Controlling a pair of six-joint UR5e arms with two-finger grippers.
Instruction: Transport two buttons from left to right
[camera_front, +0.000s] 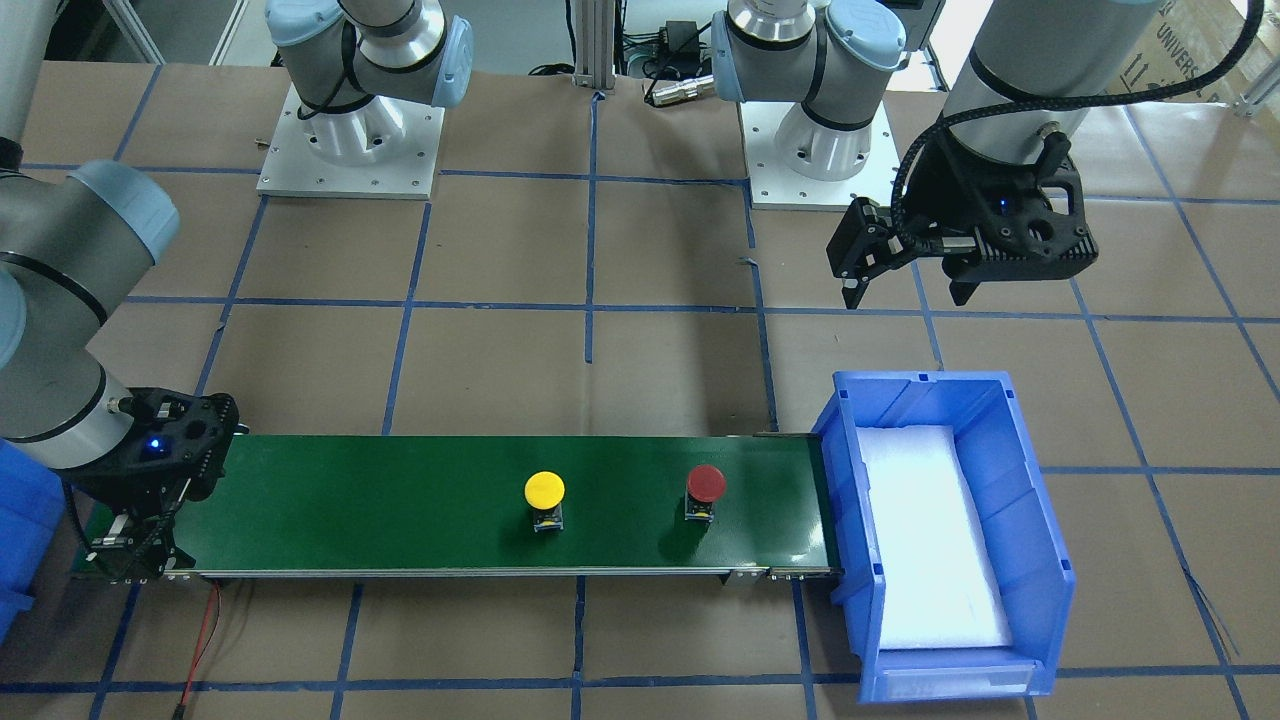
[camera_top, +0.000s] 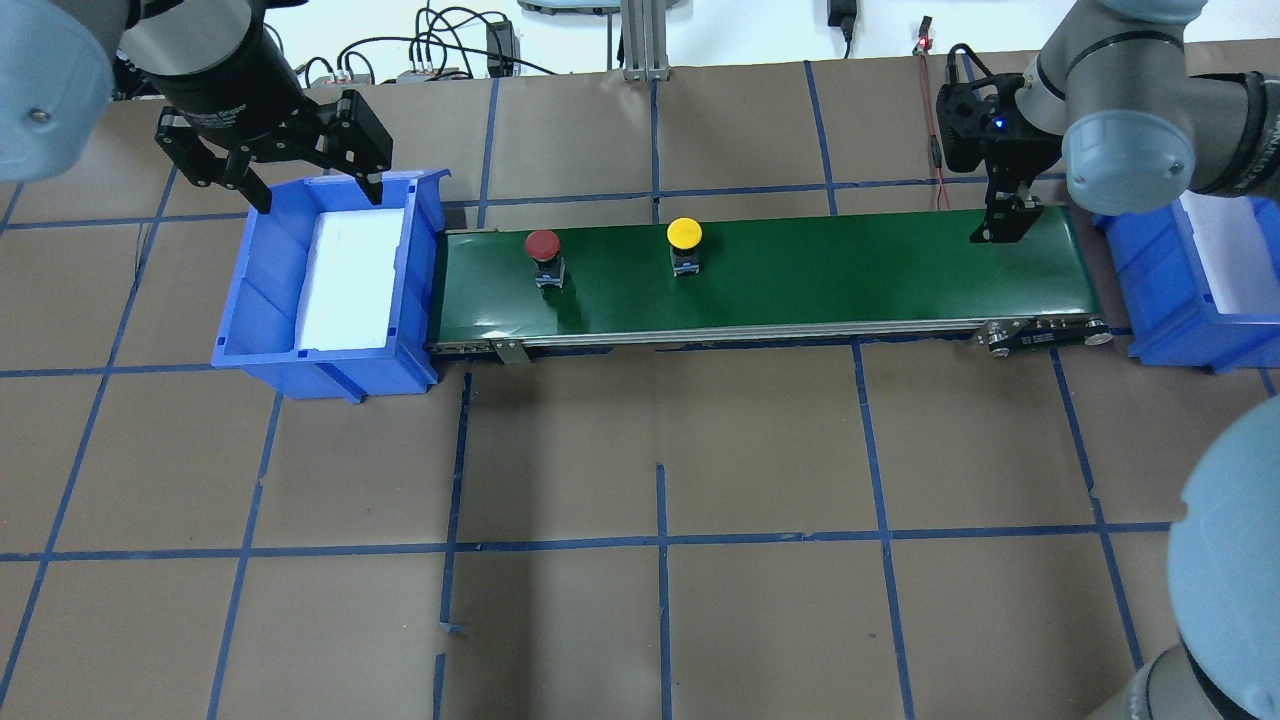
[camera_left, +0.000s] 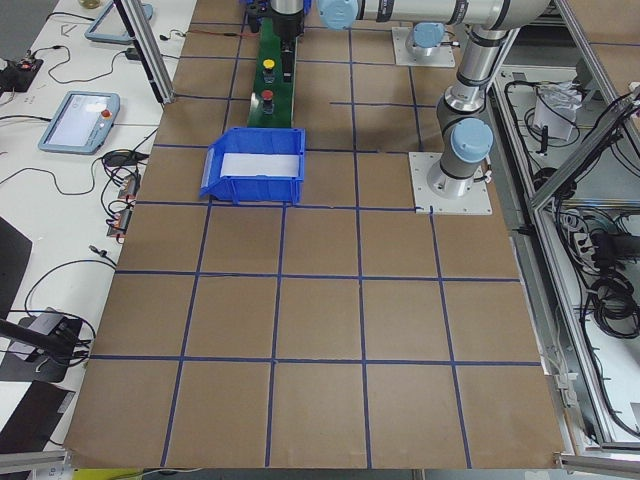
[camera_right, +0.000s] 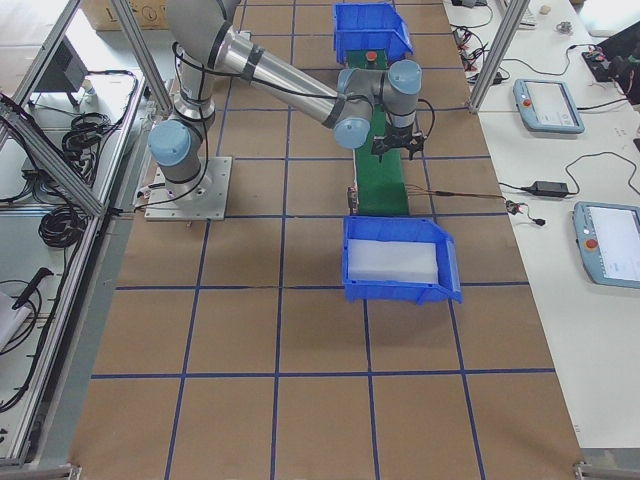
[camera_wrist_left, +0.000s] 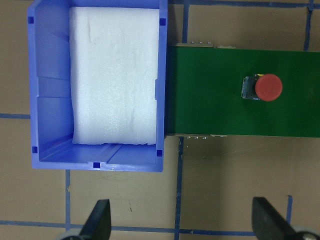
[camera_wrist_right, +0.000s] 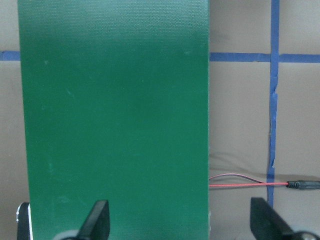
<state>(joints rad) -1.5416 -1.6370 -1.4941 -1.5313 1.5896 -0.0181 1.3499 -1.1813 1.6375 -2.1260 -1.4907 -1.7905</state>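
One green belt (camera_top: 800, 270) crosses the overhead view's upper middle, with a blue bin (camera_top: 232, 320) at its left end and a second bin (camera_top: 1150, 345) far right. The left tool (camera_top: 315, 190) over the first bin's top rim and the right tool (camera_top: 1005, 225) over the belt's right end both gape wide, empty. The red button (camera_top: 542, 244) stands belt-left, the yellow button (camera_top: 684, 234) mid-belt. Probably mid-conveyance; next the right tool must grasp the yellow one on arrival.

The red-capped push button (camera_top: 543, 246) and yellow-capped push button (camera_top: 684, 235) block the left half of the long green conveyor belt (camera_top: 850, 275); its right half lies open.
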